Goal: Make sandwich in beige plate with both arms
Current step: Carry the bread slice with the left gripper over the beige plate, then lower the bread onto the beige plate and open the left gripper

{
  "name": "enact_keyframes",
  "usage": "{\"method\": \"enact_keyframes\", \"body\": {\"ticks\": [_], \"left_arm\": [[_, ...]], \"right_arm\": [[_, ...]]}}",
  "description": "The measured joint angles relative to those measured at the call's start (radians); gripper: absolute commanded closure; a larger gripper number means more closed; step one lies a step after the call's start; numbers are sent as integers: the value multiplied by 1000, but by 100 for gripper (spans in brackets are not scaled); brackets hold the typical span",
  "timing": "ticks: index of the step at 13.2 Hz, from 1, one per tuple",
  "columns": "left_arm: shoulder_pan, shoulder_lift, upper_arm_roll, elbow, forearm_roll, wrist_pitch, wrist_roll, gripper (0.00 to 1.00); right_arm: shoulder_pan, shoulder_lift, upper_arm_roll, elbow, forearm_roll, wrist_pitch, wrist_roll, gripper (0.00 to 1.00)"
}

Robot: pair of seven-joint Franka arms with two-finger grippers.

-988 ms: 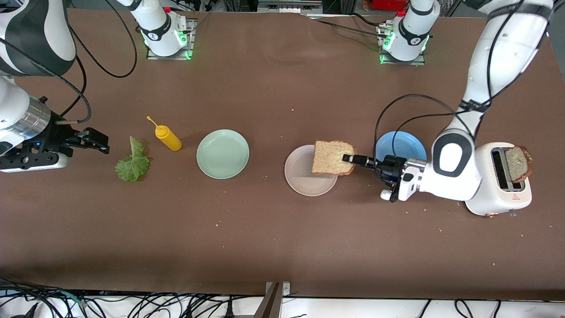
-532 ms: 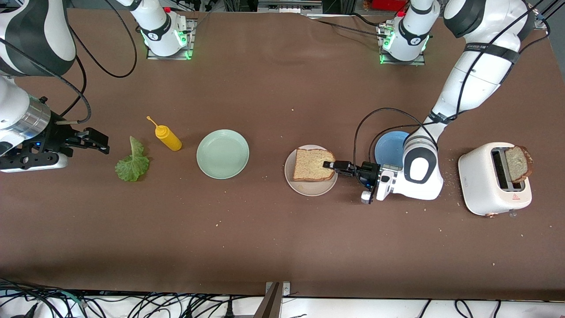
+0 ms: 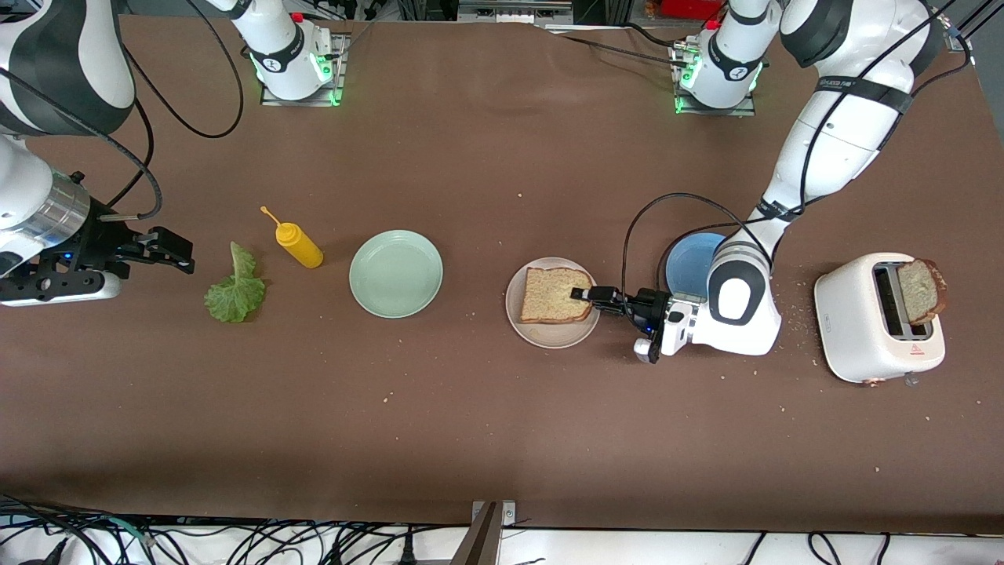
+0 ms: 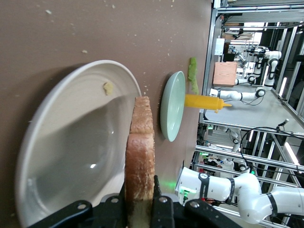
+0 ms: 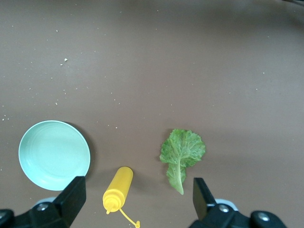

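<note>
A brown bread slice (image 3: 553,294) is held just above the beige plate (image 3: 541,337). My left gripper (image 3: 580,295) is low at the plate's rim, starting to open at the slice's edge toward the left arm's end. The left wrist view shows the slice (image 4: 141,142) edge-on between both fingers, over the plate (image 4: 61,142). A second slice (image 3: 919,292) stands in the white toaster (image 3: 878,318). The green lettuce leaf (image 3: 235,292) lies on the table at the right arm's end. My right gripper (image 3: 184,255) waits open above the table beside the leaf (image 5: 182,152), nothing between its fingers (image 5: 137,194).
A yellow squeeze bottle (image 3: 298,243) lies between the lettuce and a mint-green plate (image 3: 396,273). A blue plate (image 3: 694,259) sits partly under the left arm, between the beige plate and the toaster. Crumbs dot the brown table.
The left gripper carried the bread slice toward the right arm's end and down, from tilted above the beige plate's edge to just above the plate. The right arm has not moved.
</note>
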Motion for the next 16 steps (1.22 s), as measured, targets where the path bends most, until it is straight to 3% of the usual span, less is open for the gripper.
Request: {"method": "enact_keyframes", "body": {"ticks": [6, 10, 13, 16], "left_arm": [[-25, -1, 14, -1, 39, 56, 5, 0], [-26, -40, 13, 26, 248, 56, -77, 0], [-28, -124, 4, 37, 466, 53, -230, 0], [-41, -207, -2, 37, 602, 40, -337, 0]], "right_arm": [[0, 0, 0, 0, 0, 0, 0, 0], [0, 0, 0, 0, 0, 0, 0, 0], [0, 0, 0, 0, 0, 0, 0, 0], [0, 0, 0, 0, 0, 0, -2, 0]]}}
